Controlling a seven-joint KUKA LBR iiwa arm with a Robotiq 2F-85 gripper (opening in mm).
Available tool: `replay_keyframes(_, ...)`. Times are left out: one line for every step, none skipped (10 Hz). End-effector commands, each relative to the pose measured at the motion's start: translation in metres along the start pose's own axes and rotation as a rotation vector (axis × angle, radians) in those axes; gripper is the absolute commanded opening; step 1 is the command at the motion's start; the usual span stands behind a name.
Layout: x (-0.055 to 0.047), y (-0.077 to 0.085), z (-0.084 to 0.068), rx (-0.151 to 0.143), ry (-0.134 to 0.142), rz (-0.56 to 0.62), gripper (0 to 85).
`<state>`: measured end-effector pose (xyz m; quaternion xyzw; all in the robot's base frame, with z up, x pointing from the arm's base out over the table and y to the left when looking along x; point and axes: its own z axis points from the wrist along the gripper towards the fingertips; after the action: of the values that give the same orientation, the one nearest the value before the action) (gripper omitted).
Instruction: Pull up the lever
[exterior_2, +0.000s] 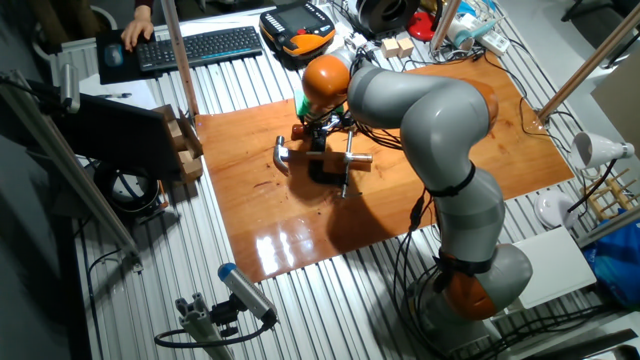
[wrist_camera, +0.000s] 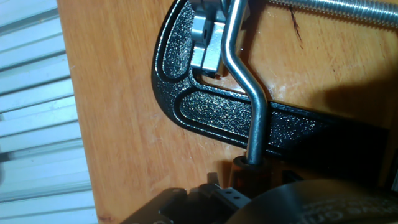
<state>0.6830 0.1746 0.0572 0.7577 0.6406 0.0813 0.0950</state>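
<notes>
On the wooden board lies a black C-shaped clamp with its long thin silver screw. The lever looks like the small bar at the screw's near end, too small to make out well. My gripper hangs just behind the clamp, under the orange wrist, with its fingers hidden. In the hand view the clamp's textured black frame fills the middle, its silver anvil sits at the top, and the threaded screw runs along the top right. The lever is in that view.
A hammer with a steel claw head and a wooden handle lies across the clamp. A bent silver rod crosses the clamp frame from a brown socket. Wooden blocks stand at the board's left edge, and a keyboard lies behind.
</notes>
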Motion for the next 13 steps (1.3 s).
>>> replay_keyframes(-0.0007,-0.0002,0.0004,-0.001,-0.006,0.001,51.0)
replay_keyframes(-0.0017,-0.0006,0.0020,-0.003,-0.005,0.001,51.0)
replay_keyframes(-0.0023,-0.0010,0.0041,-0.007,-0.006,-0.001,51.0)
replay_keyframes(-0.0032,-0.0017,0.0056,-0.009,-0.007,-0.002,51.0)
replay_keyframes(-0.0039,-0.0023,0.0064,-0.009,-0.007,-0.002,51.0)
replay_keyframes(-0.0046,-0.0030,0.0073,-0.009,-0.006,-0.001,51.0)
replay_keyframes(-0.0047,-0.0034,0.0079,-0.009,-0.007,-0.002,51.0)
replay_keyframes(-0.0051,-0.0038,0.0083,-0.009,-0.007,-0.002,51.0)
replay_keyframes(-0.0049,-0.0042,0.0088,-0.010,-0.005,-0.003,51.0)
replay_keyframes(-0.0049,-0.0043,0.0090,-0.010,-0.005,-0.004,51.0)
replay_keyframes(-0.0047,-0.0047,0.0093,-0.013,-0.014,-0.010,51.0)
replay_keyframes(-0.0047,-0.0047,0.0094,-0.016,-0.018,-0.014,51.0)
replay_keyframes(-0.0047,-0.0047,0.0095,-0.016,-0.018,-0.017,51.0)
